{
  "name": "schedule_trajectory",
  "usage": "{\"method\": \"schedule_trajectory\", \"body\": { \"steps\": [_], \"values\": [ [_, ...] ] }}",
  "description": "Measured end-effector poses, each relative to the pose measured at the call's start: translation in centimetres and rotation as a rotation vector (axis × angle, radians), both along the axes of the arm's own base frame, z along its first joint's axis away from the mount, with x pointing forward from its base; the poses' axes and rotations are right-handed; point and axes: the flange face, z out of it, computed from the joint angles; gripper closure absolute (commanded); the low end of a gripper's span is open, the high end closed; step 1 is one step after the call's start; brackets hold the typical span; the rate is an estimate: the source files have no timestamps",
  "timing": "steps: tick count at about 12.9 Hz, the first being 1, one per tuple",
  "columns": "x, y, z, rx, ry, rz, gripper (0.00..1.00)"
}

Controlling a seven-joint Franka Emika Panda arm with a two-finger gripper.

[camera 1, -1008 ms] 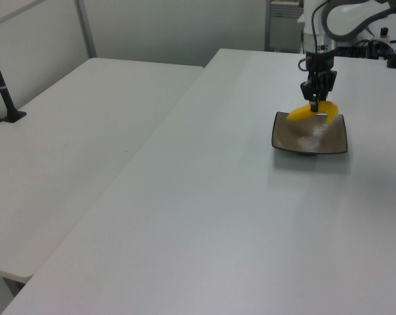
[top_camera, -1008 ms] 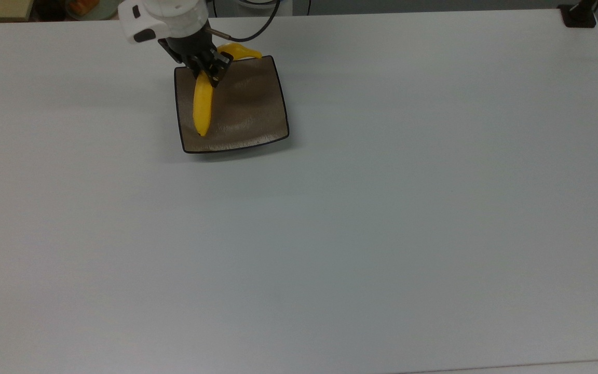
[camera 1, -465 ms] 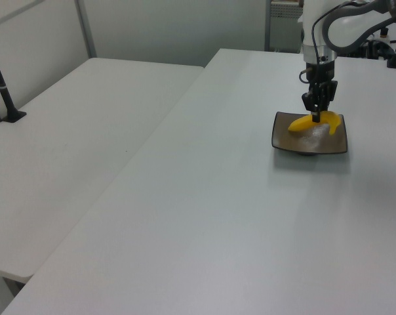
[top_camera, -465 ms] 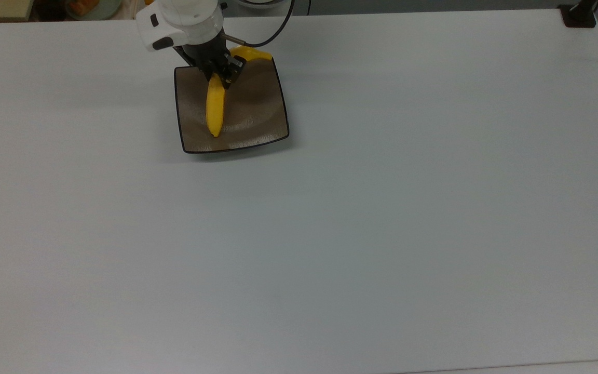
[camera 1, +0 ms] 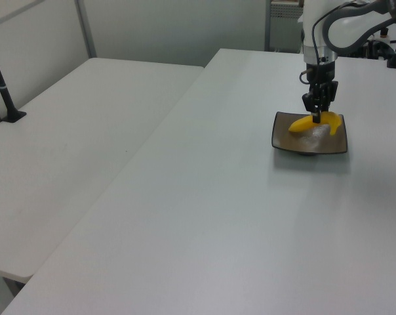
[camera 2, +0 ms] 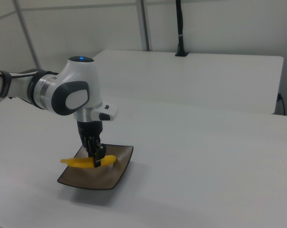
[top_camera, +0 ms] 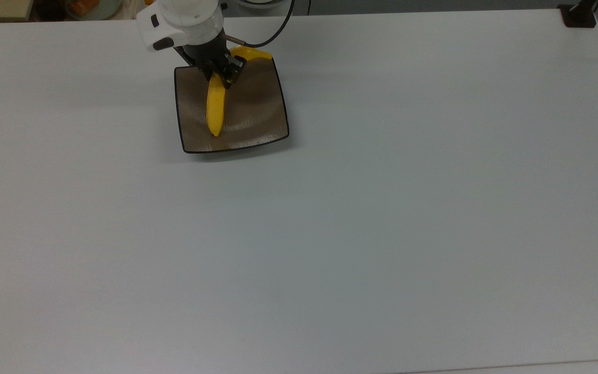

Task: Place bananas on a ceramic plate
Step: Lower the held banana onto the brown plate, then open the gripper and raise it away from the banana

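Lowered since a second ago, the banana [top_camera: 215, 106] now touched the plate [top_camera: 257, 111]; my gripper [top_camera: 222, 78] was opening, release under way.

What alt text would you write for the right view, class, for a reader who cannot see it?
A white robot arm's pincer is around a yellow banana low over a square brown plate on a white table; the stem end juts past the plate's rim toward the right view's left.

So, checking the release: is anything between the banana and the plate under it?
Nothing. In the right view the banana, still in the gripper, sits directly over the bare plate.
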Motion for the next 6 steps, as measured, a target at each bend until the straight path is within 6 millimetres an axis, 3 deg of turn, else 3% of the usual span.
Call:
{"method": "schedule_trajectory", "body": {
  "steps": [6],
  "values": [
    [-0.5, 0.1, -1.0, 0.000, 0.023, 0.001, 0.59]
  ]
}}
